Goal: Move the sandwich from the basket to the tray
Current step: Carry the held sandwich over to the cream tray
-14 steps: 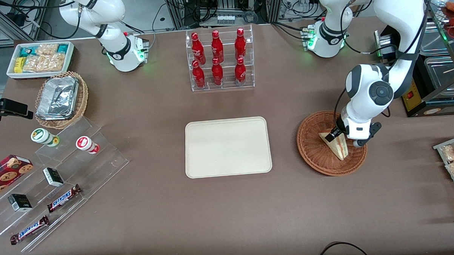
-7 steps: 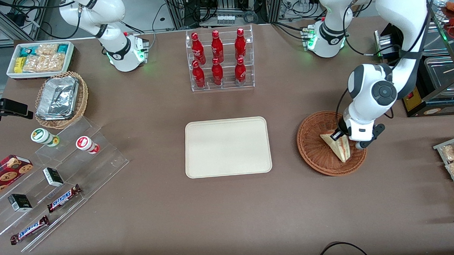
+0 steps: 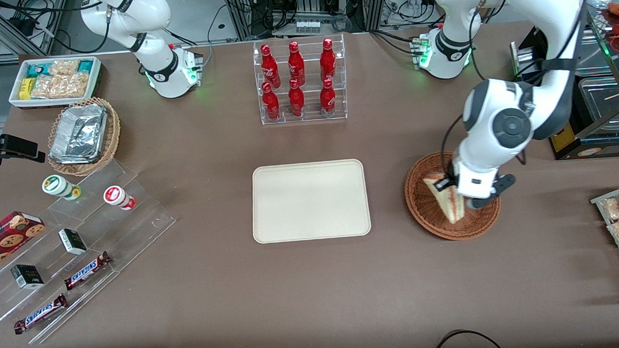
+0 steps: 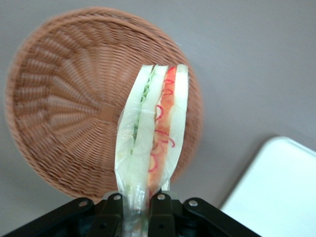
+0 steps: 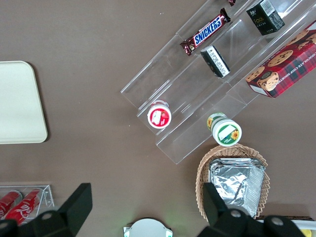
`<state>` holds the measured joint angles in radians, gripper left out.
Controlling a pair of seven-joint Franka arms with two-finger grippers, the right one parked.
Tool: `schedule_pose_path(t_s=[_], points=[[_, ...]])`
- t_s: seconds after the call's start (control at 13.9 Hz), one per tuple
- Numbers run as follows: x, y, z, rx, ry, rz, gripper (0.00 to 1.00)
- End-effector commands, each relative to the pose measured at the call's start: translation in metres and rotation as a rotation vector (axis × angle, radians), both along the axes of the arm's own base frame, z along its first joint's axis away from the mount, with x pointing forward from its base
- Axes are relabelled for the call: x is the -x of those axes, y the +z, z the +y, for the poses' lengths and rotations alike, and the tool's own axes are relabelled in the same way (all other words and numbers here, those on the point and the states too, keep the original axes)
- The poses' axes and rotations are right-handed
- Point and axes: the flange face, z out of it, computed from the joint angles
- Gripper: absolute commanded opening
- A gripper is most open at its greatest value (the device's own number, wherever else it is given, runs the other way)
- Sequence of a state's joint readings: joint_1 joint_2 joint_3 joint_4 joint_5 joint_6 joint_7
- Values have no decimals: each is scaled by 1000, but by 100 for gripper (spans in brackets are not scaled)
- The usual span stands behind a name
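1. Front view: even, bright overhead light; the brown worktop [image 3: 215, 280] shows only soft, short shadows, one beside the tray [image 3: 310, 201].
2. Front view: small glints on the red bottles [image 3: 296, 82] and foil trays [image 3: 79, 134].
3. Left wrist view: the basket [image 4: 59, 123] is softly blurred; the sandwich [image 4: 153, 133] is sharper; the end effector [image 4: 140, 207] is dark.
4. Right wrist view: evenly lit and sharp.

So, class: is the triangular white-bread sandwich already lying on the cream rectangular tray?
No: the sandwich is clamped in the gripper above the basket; the tray holds nothing.
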<state>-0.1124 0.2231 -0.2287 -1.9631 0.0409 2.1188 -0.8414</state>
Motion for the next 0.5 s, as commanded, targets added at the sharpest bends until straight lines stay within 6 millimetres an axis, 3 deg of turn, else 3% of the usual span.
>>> schedule_pose_path(t_s=[0.0, 0.43], points=[[-4, -14, -56, -3, -87, 18, 0], [3, -36, -180, 52, -210, 11, 0]])
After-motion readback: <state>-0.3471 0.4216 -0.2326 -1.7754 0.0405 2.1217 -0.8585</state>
